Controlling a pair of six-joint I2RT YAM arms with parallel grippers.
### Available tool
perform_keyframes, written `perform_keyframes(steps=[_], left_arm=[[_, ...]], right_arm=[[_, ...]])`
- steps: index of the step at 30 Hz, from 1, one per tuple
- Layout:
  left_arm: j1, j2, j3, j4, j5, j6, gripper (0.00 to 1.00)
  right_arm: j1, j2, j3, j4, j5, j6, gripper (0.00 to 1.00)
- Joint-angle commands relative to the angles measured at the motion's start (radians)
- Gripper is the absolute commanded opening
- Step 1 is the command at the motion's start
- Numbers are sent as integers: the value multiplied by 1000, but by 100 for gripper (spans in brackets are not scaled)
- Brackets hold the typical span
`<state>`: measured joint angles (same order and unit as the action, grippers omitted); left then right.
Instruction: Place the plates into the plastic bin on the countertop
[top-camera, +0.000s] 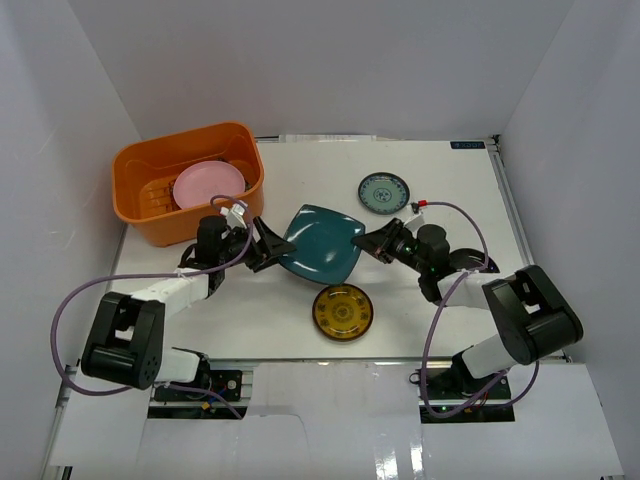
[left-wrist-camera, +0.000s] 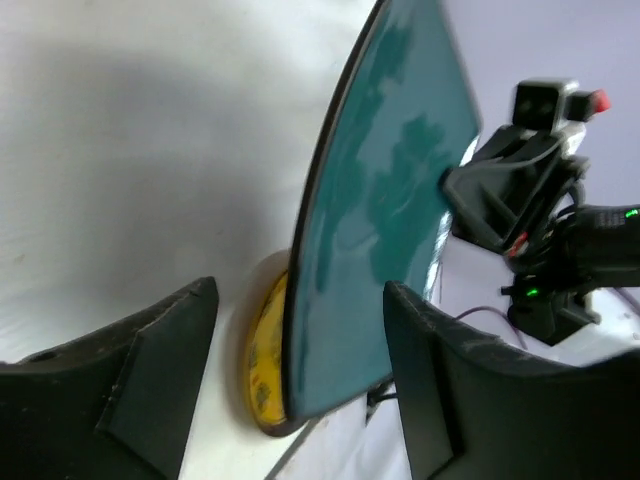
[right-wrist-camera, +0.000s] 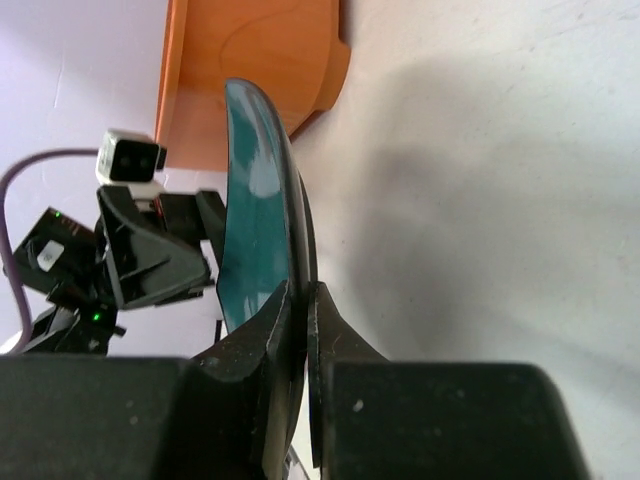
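The teal square plate (top-camera: 320, 243) is held tilted above the countertop (top-camera: 450, 170) between both arms. My right gripper (top-camera: 375, 243) is shut on its right edge, seen edge-on in the right wrist view (right-wrist-camera: 300, 295) with the plate (right-wrist-camera: 250, 230). My left gripper (top-camera: 270, 243) is open, its jaws on either side of the plate's left edge (left-wrist-camera: 390, 200), with a gap on the left side. The orange plastic bin (top-camera: 150, 225) stands at the back left with the pink plate (top-camera: 208, 185) inside. The amber plate (top-camera: 342, 311) lies below the teal one.
The small teal patterned round plate (top-camera: 384, 192) lies at the back centre. A dark round shape (top-camera: 470, 262) is partly hidden under my right arm. White walls enclose the table. The bin's corner (right-wrist-camera: 250, 60) shows beyond the plate in the right wrist view.
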<state>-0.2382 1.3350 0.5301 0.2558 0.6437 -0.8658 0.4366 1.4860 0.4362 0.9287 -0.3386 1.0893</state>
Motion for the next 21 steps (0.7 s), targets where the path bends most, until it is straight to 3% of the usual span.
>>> perform_keyframes(steps=[1, 2, 5, 6, 8, 9, 11, 13, 14, 17, 19, 21], left_arm=[[-27, 15, -12, 264, 34, -110, 75], [-33, 26, -9, 275, 42, -114, 61], [-52, 30, -7, 269, 33, -118, 36], [-53, 24, -13, 272, 28, -122, 20], [-53, 20, -12, 269, 36, -121, 12], [-53, 10, -9, 252, 43, -116, 3], [-53, -8, -5, 237, 40, -113, 0], [-53, -46, 1, 217, 30, -117, 0], [-52, -62, 27, 200, 27, -119, 0], [-49, -132, 102, 125, -2, -118, 0], [-30, -160, 158, 67, -15, -113, 0], [17, -180, 272, 1, -12, -98, 0]], right_arm=[[10, -79, 13, 98, -63, 23, 8], [13, -92, 12, 88, -71, 20, 8], [16, -101, 3, 93, -88, 21, 8], [16, -102, -4, 99, -91, 23, 8], [16, -110, -8, 99, -89, 21, 8], [17, -112, -11, 95, -91, 20, 8], [16, -109, -11, 90, -111, 18, 11], [16, -116, -10, 84, -129, 2, 25], [16, -122, -10, 76, -146, -11, 52], [14, -176, -16, -4, -183, -75, 88], [5, -246, -28, -80, -191, -115, 98], [-1, -338, -50, -158, -195, -196, 92]])
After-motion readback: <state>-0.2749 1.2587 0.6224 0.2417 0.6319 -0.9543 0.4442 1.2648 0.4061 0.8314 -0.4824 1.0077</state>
